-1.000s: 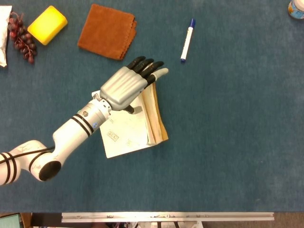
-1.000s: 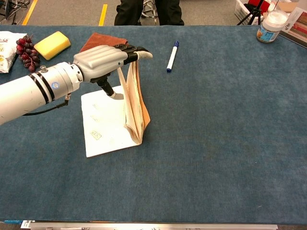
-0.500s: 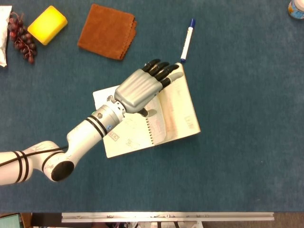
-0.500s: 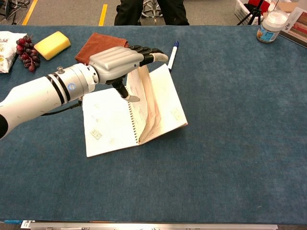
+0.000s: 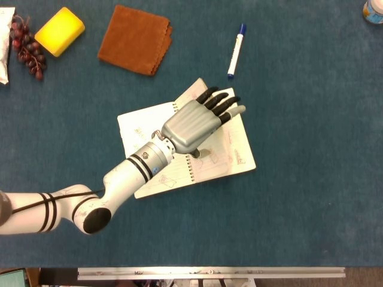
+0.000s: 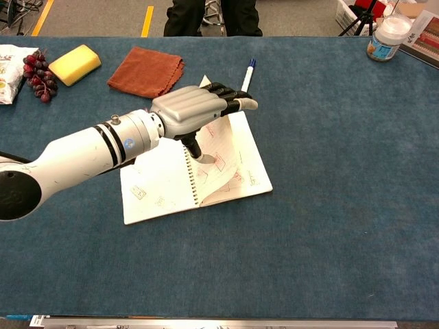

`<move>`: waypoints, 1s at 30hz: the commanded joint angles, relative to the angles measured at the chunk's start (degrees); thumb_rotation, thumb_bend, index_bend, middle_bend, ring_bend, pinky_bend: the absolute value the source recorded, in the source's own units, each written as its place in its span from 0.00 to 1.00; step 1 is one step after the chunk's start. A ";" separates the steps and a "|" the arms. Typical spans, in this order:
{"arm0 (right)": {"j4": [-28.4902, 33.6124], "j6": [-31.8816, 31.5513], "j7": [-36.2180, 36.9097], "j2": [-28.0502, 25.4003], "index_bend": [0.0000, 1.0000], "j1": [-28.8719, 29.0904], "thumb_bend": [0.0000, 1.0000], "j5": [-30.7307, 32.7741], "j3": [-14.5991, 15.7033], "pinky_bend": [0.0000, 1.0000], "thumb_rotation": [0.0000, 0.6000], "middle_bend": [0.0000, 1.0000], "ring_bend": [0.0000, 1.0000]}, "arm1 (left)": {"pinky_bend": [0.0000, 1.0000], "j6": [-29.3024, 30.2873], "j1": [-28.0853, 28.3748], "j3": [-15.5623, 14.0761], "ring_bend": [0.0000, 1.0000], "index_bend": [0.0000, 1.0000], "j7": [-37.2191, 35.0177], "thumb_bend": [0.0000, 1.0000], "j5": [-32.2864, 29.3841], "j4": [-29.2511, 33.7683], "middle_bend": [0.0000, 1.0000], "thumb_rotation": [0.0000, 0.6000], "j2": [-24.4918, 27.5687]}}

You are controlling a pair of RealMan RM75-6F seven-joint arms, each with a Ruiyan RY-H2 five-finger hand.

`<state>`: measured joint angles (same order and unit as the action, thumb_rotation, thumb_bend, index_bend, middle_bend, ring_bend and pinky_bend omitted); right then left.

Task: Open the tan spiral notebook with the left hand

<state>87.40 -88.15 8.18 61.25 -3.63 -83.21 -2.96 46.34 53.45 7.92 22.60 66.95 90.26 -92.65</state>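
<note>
The tan spiral notebook (image 5: 141,129) lies open on the blue table, its white pages with small drawings facing up. My left hand (image 5: 195,123) hovers palm down over the right-hand pages, fingers stretched out toward the far right. In the chest view the notebook (image 6: 158,186) shows a turned page still bowed upward under my left hand (image 6: 193,110), its far edge against the fingers. The thumb points down and touches the page near the spiral. The tan cover is hidden beneath the pages. My right hand is out of sight.
A blue-capped white marker (image 5: 235,51) lies just beyond the notebook. A folded brown cloth (image 5: 134,39), a yellow sponge (image 5: 59,30) and dark grapes (image 5: 27,48) sit at the far left. A white jar (image 6: 387,38) stands at the far right corner.
The left hand swept the cover and pages from upright over to the right and lowered them. The notebook went from half open to lying open, with one page still arched.
</note>
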 commanded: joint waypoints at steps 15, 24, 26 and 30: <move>-1.38 -0.55 1.61 0.17 0.32 -0.90 0.42 0.12 0.16 0.38 1.00 0.36 0.31 | 0.00 -0.92 3.30 -0.62 0.00 0.00 4.15 0.16 -3.04 -0.74 0.00 1.00 -7.43; -2.16 -0.72 2.25 0.35 0.32 -1.18 0.42 0.14 0.10 0.38 1.00 0.36 0.31 | 0.00 -1.64 3.86 -1.88 0.00 0.00 5.30 0.16 -5.84 -1.54 0.00 1.00 -9.83; -2.24 -0.73 2.33 0.39 0.32 -1.15 0.42 -0.03 0.10 0.38 1.00 0.36 0.31 | 0.01 -1.84 3.95 -2.35 0.00 0.00 5.68 0.16 -6.46 -1.71 0.00 1.00 -10.26; -2.21 -0.93 2.36 0.37 0.32 -1.21 0.42 -0.12 0.01 0.38 1.00 0.36 0.31 | 0.03 -2.44 4.24 -3.19 0.00 0.00 6.32 0.16 -7.25 -1.83 0.00 1.00 -10.56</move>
<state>85.17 -89.06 10.54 61.62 -4.83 -83.32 -2.94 43.96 57.64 4.78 28.87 59.75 88.45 -103.17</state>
